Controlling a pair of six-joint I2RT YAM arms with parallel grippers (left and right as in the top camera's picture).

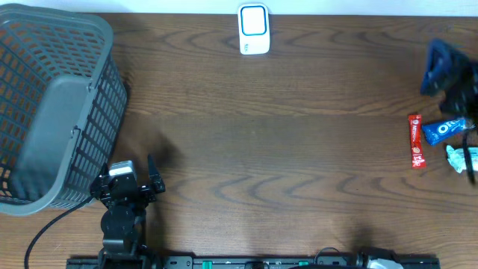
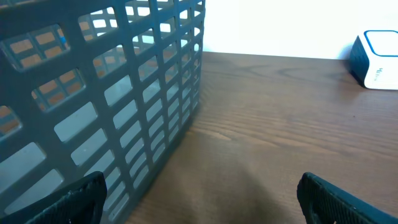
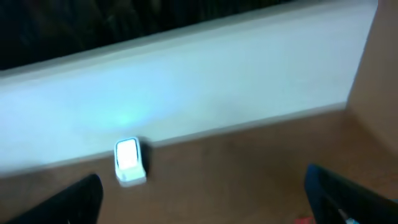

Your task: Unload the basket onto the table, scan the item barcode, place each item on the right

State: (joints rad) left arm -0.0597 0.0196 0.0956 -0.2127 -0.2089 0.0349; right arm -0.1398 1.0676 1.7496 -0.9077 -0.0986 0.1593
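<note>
Brown wood table (image 1: 299,164) spans the overhead view, and at its left end stands the grey mesh basket (image 1: 52,97), cut off by the frame edge. My left claw (image 2: 199,208) sits just beside the basket's near corner, fingers spread wide with nothing between them. Its wrist view is mostly basket wall and catches only a corner of the white-and-blue scanner (image 1: 254,30), which the overhead shows whole at the table's far edge. My right claw (image 3: 202,208) is likewise spread and empty; from above it is a dark blur at the right edge, hard to make out. Its wrist view shows the scanner small and blurred against a pale wall (image 3: 217,93). Only the overhead shows the items clearly, well apart from the scanner: a red bar (image 1: 417,140), a blue Oreo packet (image 1: 446,129) just beside it, and a pale green wrapper (image 1: 455,158) partly hidden under my right arm. Any barcode is too small to make out.
</note>
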